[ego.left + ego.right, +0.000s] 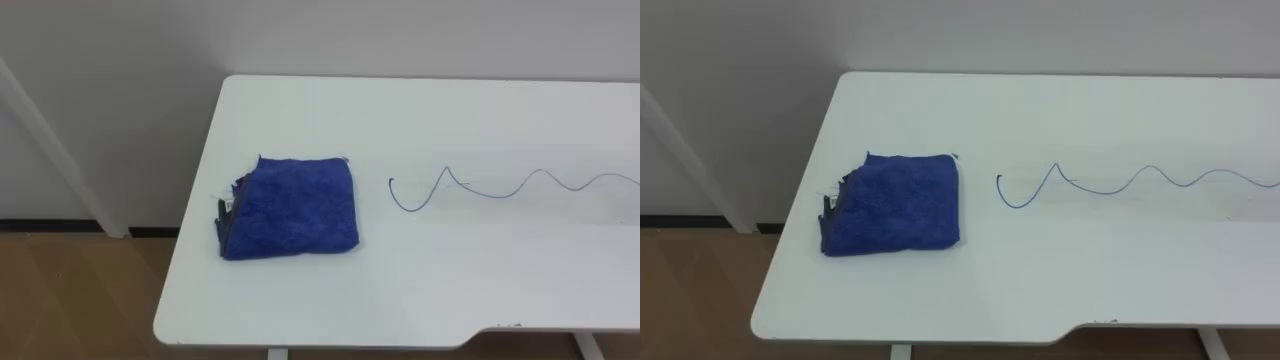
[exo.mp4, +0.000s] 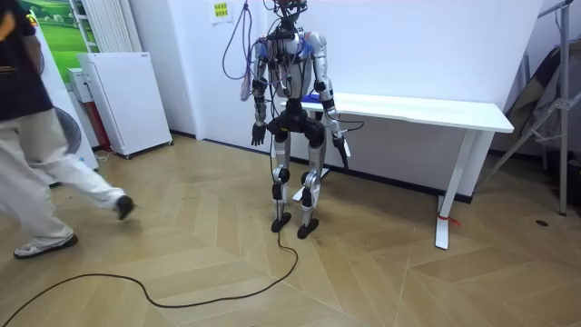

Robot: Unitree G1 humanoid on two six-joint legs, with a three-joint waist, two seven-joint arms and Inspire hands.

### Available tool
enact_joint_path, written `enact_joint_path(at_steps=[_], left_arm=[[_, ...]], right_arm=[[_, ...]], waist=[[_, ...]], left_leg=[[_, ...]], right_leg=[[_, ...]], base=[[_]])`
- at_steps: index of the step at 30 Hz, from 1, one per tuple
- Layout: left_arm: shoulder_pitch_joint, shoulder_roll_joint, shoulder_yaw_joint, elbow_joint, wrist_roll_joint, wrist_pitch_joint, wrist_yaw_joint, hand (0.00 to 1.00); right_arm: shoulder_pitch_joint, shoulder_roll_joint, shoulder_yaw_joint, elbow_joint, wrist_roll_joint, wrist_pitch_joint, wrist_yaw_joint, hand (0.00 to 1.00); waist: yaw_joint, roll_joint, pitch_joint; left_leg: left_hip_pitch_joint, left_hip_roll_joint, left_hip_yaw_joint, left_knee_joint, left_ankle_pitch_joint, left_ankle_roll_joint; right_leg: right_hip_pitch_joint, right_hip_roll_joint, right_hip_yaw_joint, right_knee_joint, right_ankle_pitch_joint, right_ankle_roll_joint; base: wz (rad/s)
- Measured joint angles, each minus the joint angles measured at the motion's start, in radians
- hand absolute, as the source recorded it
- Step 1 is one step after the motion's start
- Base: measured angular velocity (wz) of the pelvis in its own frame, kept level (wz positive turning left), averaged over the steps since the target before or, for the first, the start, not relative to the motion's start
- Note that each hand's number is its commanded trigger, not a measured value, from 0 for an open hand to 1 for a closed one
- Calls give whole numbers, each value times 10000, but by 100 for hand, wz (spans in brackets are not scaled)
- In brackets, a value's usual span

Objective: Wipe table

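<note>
Standing on the wooden floor just short of the white table [image 1: 400, 290], at its left end, facing it, both arms hanging at the sides. Left hand [image 2: 258, 134] down beside the hip on the room view's left, right hand [image 2: 338, 138] down by the table's near edge on the room view's right. Too small in that view to tell how far either is open; apparently holding nothing, and neither touching the table top. On the table, close to its left end, a folded blue terry cloth [image 1: 290, 207], lying flat as a rough square with a frayed dark edge toward the table's left rim, untouched. Just to the right of it, apart from it by a strip of bare white, the start of a thin blue pen line [image 1: 500, 190], hooking up, then waving off rightward across the top. Probably laid out that way on purpose: cloth within first reach, mark beside it so that one sweep to the right would carry the cloth over the ink. Wiping not yet begun, judging by the whole line and the resting cloth. Likely next: a step closer and a reach for the cloth. On the room view's left, a person [image 2: 27, 136] mid-stride, well apart from the table.
</note>
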Motion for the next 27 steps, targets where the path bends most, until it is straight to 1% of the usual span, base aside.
enact_joint_path(at_steps=[13, 17, 22, 24, 27], left_arm=[[-10, -12, 16, 0, 4, 4, -149, 0], [-20, -12, 15, -1, 3, 4, -149, 0], [-22, -12, 12, -3, -1, 4, -149, 0], [-12, -12, 14, -3, -26, 3, -149, 0], [3, 0, 16, -2, -101, 5, -148, 0]], right_arm=[[38, 1, 7, 2, 11, 20, 20, 0], [44, 0, 7, 2, 12, 22, 22, 0], [38, -4, 9, 11, 74, 21, 18, 0], [41, -4, -9, 37, 367, 19, -3, 0], [37, -4, -69, 269, 1488, 18, -304, 0]], waist=[[-2, 36, -5], [13, 62, -18], [28, 94, -19], [28, 126, -26], [8, 146, -27]], left_leg=[[57, 8, 18, -47, -1, 0], [63, 7, 18, -48, -2, 4], [104, 27, 123, -68, -2, 3], [123, 30, 161, -79, -3, 4], [162, 28, 191, -165, -3, 5]], right_leg=[[-25, 13, 4, 1, 1, -1], [-32, 11, 11, 11, 1, -1], [-36, 28, 45, 55, 2, -2], [1, 35, 107, 49, 4, -2], [12, 38, 135, 78, 6, -1]], base=[[0], [0], [-3], [-7], [-2]])
